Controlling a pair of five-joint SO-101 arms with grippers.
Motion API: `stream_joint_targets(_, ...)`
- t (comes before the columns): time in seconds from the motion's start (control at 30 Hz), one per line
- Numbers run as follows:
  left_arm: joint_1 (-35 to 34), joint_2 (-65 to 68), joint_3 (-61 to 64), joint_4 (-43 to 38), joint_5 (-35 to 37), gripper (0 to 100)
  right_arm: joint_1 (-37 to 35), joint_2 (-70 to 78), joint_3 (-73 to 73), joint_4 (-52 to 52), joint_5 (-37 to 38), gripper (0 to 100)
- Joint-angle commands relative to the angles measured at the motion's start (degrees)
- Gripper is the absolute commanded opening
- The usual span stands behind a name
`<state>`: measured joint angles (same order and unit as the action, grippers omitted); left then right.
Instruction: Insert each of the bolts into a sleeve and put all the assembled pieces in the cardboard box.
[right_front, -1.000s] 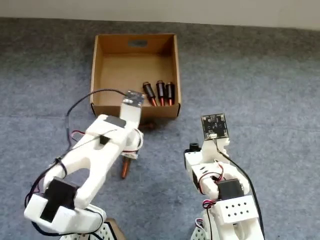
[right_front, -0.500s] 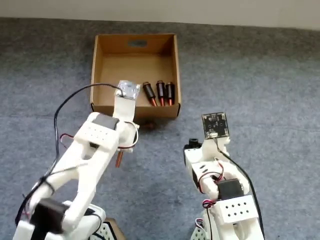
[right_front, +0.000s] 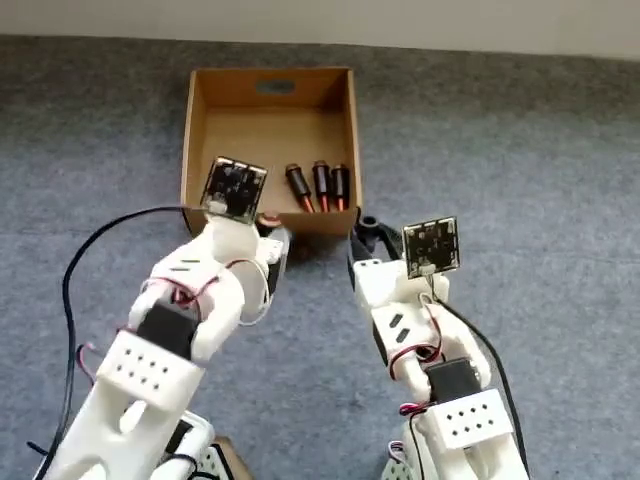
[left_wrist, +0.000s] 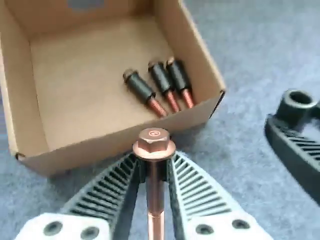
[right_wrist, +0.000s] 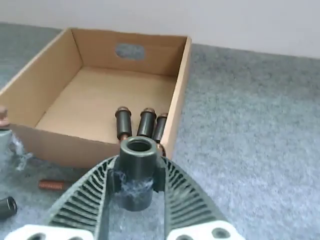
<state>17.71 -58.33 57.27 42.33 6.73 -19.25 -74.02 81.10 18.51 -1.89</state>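
My left gripper (left_wrist: 154, 162) is shut on a copper bolt (left_wrist: 155, 192), which points its hex head up. My right gripper (right_wrist: 136, 175) is shut on a dark sleeve (right_wrist: 137, 165) with its bore facing up. In the high view both grippers hang just in front of the box (right_front: 186, 150), the left gripper (right_front: 268, 228) beside the right gripper (right_front: 365, 235), a short gap apart. Three assembled pieces (right_front: 320, 185) lie side by side in the box's front right corner.
A loose bolt (right_wrist: 52, 185) and a loose sleeve (right_wrist: 7, 206) lie on the grey carpet before the box's front wall. The carpet (right_front: 540, 160) to the right of the box is open floor.
My left arm has lifted the bolt off the carpet and swung it up toward the box front. My right arm has pushed forward with the sleeve, closer to the box and the left gripper.
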Motion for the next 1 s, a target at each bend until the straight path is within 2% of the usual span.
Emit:
stream_joint_targets(0.0,0.7,-9.5,2.7,-11.3,-0.2,1,-0.4,-0.8,-0.5,-4.3,-0.1,0.5)
stream_joint_targets(0.17,2.4,-16.7,10.6,-29.3,-0.2,1,-0.4,-1.1,1.3,-4.6,-0.4,0.5)
stream_joint_targets(0.33,6.5,-17.9,13.3,-39.7,-0.1,1,-0.4,-1.1,2.1,-4.7,-0.5,0.5)
stream_joint_targets(0.47,10.7,-15.8,13.1,-43.9,-0.1,1,-0.3,-5.0,2.6,-4.6,-1.0,0.5)
stream_joint_targets(0.6,11.8,-11.2,11.7,-48.8,-0.1,1,-0.2,-14.5,5.8,-4.5,-2.6,0.5)
stream_joint_targets(0.67,11.8,-9.5,10.1,-48.9,1.1,1,-0.1,-18.9,8.1,-4.4,-1.6,0.5)
stream_joint_targets(0.83,11.8,-5.7,6.3,-47.9,10.4,1,-0.1,-24.9,12.2,-4.4,-0.5,0.5)
stream_joint_targets(0.97,11.9,-1.9,3.5,-46.4,11.5,1,-0.3,-25.2,12.7,-4.4,-0.5,0.5)
